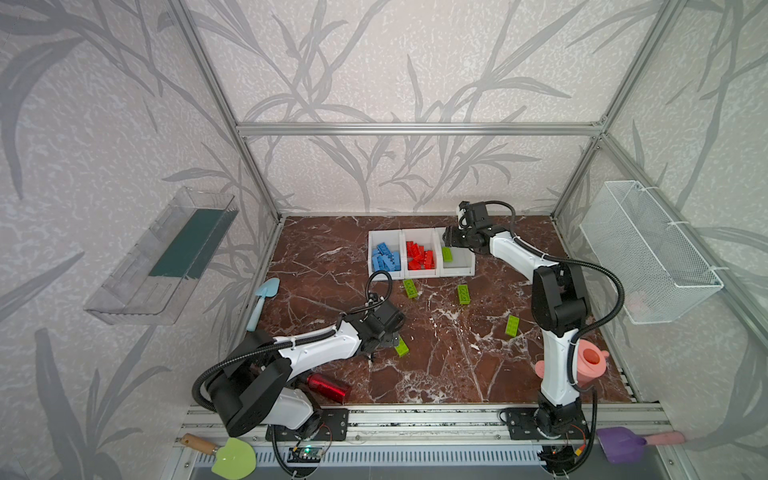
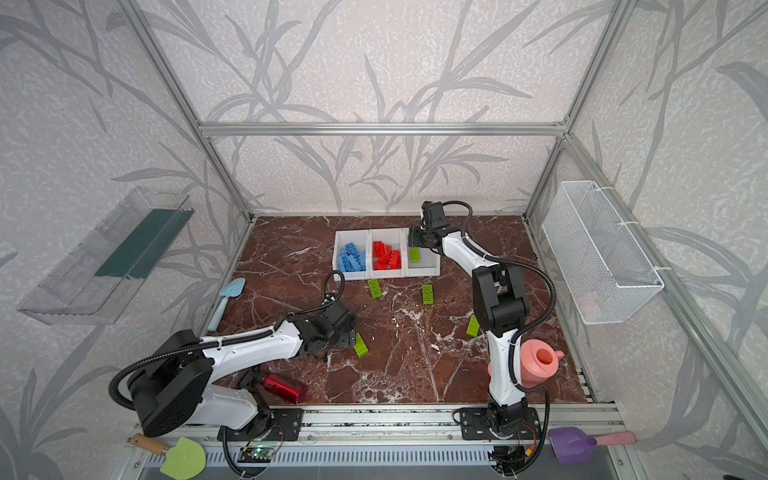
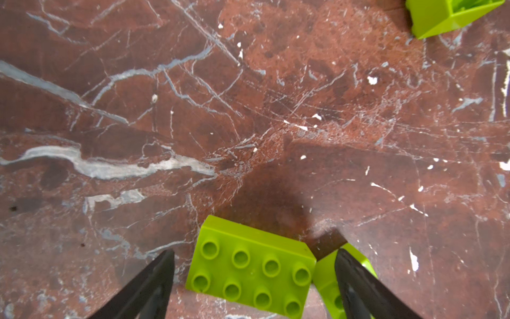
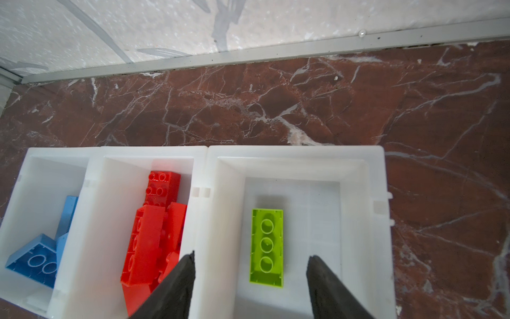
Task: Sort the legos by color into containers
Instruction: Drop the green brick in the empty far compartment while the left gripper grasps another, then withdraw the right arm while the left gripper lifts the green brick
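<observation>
Our L arm [image 1: 320, 345] lies low, forearm stretched fwd toward the middle, wrist bent so the L gripper [image 3: 255, 251] points down w/ jaws spread wide. Our R arm [image 1: 557, 299] stands tall, elbow high, forearm reaching far back & inward. The R gripper [image 4: 251, 254] faces down, jaws apart.

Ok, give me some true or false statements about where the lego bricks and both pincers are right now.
1. The rightmost bin holds a single green brick. True.
2. The right pincer grips a red brick. False: it is open and empty above that bin.
3. Red bricks lie in the middle bin. True.
4. Every green brick is binned. False: several lie on the table, including a loose brick.
5. The left pincer is open astride a stud-up green brick. True.
</observation>
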